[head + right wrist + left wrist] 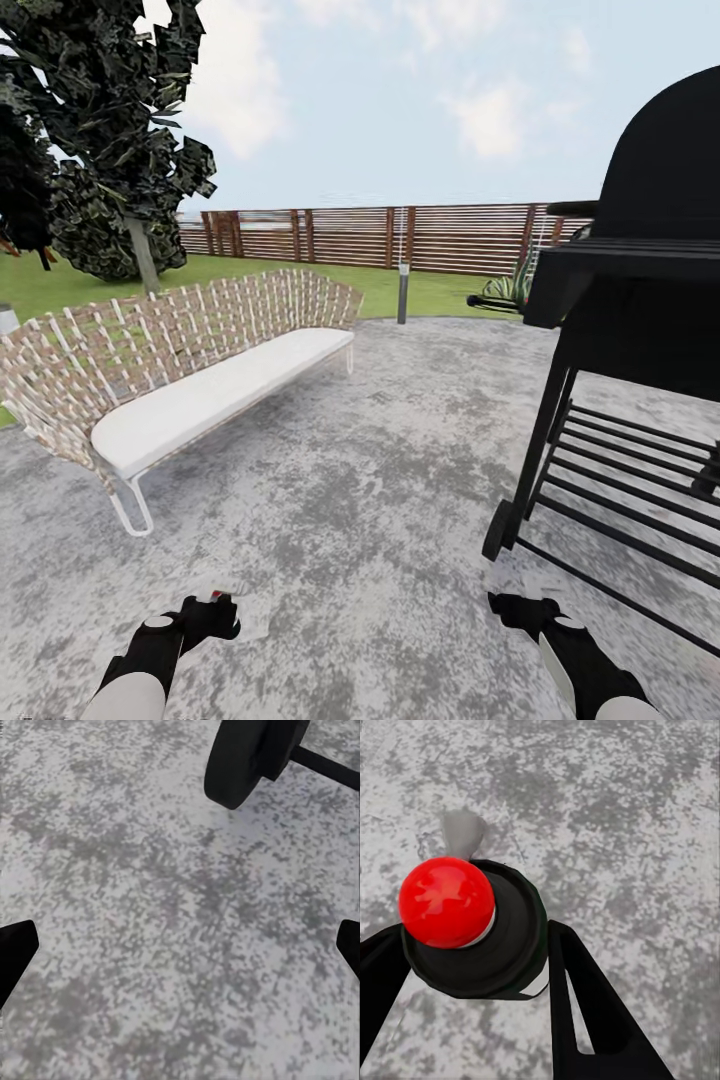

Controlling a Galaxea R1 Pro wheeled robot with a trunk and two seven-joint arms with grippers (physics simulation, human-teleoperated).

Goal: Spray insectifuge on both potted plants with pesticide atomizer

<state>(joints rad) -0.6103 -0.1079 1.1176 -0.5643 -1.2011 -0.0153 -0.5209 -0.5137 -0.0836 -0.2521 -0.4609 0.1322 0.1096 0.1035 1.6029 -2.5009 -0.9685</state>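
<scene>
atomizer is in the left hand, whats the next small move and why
Probably turn the base to search the lawn. The left hand already grips the atomizer, but ahead are the bench, the grill and the fence, no clearly recognisable potted plant to spray.

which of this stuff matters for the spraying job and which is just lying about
For the job:
- pesticide atomizer, held in the left hand
- right hand, open and free

Just lying about:
- woven bench
- black grill
- lamp post
- tree
- fence
</scene>
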